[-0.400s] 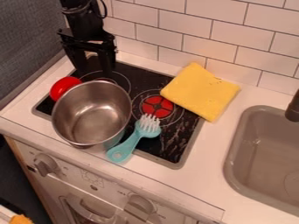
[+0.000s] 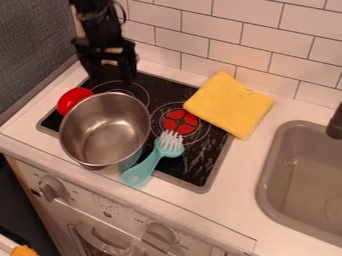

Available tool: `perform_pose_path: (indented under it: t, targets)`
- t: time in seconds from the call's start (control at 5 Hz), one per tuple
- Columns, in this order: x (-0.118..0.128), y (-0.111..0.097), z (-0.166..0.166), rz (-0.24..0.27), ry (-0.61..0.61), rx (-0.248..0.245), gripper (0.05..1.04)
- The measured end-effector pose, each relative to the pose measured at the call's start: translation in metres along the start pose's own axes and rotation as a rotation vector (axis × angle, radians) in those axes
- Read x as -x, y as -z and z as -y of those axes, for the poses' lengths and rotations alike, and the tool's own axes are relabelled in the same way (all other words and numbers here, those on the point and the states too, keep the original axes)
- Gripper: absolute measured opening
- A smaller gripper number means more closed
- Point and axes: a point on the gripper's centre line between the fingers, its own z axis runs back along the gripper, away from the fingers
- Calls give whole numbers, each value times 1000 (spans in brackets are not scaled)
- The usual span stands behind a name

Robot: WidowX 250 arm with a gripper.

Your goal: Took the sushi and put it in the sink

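Gripper shifted slightly rightward above the stove, fingers were spread, metal pot sat beside a brush

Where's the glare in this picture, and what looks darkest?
Camera view: soft highlights inside the metal pot, plus pale streaks, likely reflections, on the black stovetop right of the brush; camera view again: the arm's black parts look darkest, showing little detail.

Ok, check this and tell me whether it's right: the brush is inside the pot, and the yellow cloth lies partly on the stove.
Not quite. The camera view shows the brush lying beside the pot, not inside it. The yellow cloth does lie partly on the stove.
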Motion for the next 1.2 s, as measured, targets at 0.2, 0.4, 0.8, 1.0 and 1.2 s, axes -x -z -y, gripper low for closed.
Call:
perform_pose_path:
  t: [0.2, 0.4, 0.8, 1.0, 1.2]
  targets:
    - [-14, -4, -12, 28, -20, -68, 1001]
    - [-12, -1, -22, 10, 9, -118, 1001]
    - [28, 12, -45, -123, 55, -132, 1001]
    - [44, 11, -61, -161, 65, -114, 1001]
    - [47, 9, -72, -169, 73, -119, 1001]
